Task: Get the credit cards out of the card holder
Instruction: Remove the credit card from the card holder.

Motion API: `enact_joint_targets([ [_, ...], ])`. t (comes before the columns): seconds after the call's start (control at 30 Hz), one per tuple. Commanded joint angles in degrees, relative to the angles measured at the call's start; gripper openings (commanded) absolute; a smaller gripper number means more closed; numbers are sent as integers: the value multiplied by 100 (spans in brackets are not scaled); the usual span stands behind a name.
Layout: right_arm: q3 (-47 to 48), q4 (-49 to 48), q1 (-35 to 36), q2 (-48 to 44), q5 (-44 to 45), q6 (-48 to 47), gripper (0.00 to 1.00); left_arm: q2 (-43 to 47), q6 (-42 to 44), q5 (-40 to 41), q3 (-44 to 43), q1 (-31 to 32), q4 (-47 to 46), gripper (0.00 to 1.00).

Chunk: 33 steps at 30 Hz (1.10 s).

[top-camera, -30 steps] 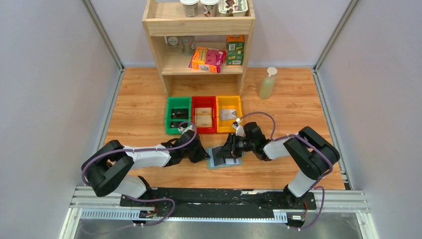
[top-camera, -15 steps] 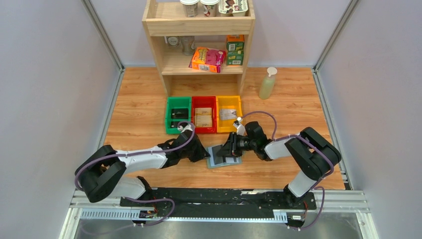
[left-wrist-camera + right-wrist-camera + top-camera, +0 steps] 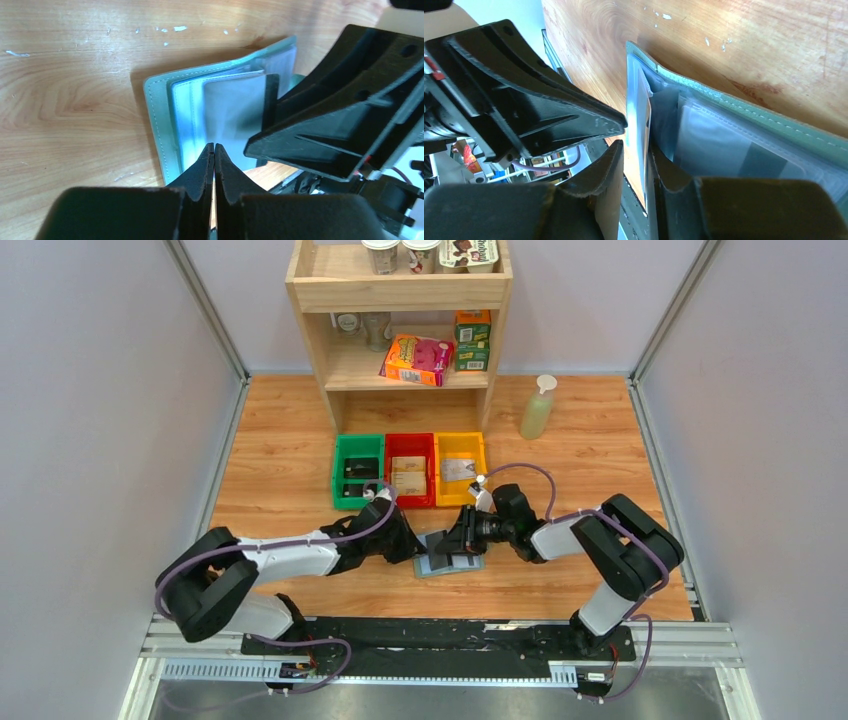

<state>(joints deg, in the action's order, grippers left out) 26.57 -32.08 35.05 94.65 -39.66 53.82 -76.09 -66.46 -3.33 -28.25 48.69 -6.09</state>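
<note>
The grey-green card holder (image 3: pixel 438 566) lies open on the wooden table between my two grippers. Its clear, pale blue sleeves fan upward in the left wrist view (image 3: pixel 155 110) and the right wrist view (image 3: pixel 774 120). A dark card (image 3: pixel 273 107) shows at the edge of one sleeve, and a dark patch (image 3: pixel 754 160) shows through the plastic. My left gripper (image 3: pixel 411 545) is shut and empty, with its tips (image 3: pixel 214 148) low over the sleeves. My right gripper (image 3: pixel 463 539) is narrowly open (image 3: pixel 636 150). One upright sleeve leaf (image 3: pixel 644 120) stands between its fingers, against the right finger.
Green (image 3: pixel 340 475), red (image 3: pixel 410 438) and yellow (image 3: pixel 460 437) bins sit in a row just behind the holder. A wooden shelf unit (image 3: pixel 400 295) with boxes and cups stands at the back, and a soap bottle (image 3: pixel 537 410) is to its right. The two grippers nearly touch.
My left gripper has moved up a little. My right gripper and the holder have barely moved.
</note>
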Motion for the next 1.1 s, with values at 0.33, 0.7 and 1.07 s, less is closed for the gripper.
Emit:
enact_joint_targets([
  [0.33, -2, -379, -77, 150, -147, 32, 23, -960, -227, -168, -32, 27, 125, 0],
  [0.7, -222, -185, -437, -87, -218, -109, 19, -969, -271, -133, 21, 27, 248, 0],
  [1.07, -328, 385, -719, -447, -209, -372, 0, -907, -228, -115, 4, 27, 266, 0],
])
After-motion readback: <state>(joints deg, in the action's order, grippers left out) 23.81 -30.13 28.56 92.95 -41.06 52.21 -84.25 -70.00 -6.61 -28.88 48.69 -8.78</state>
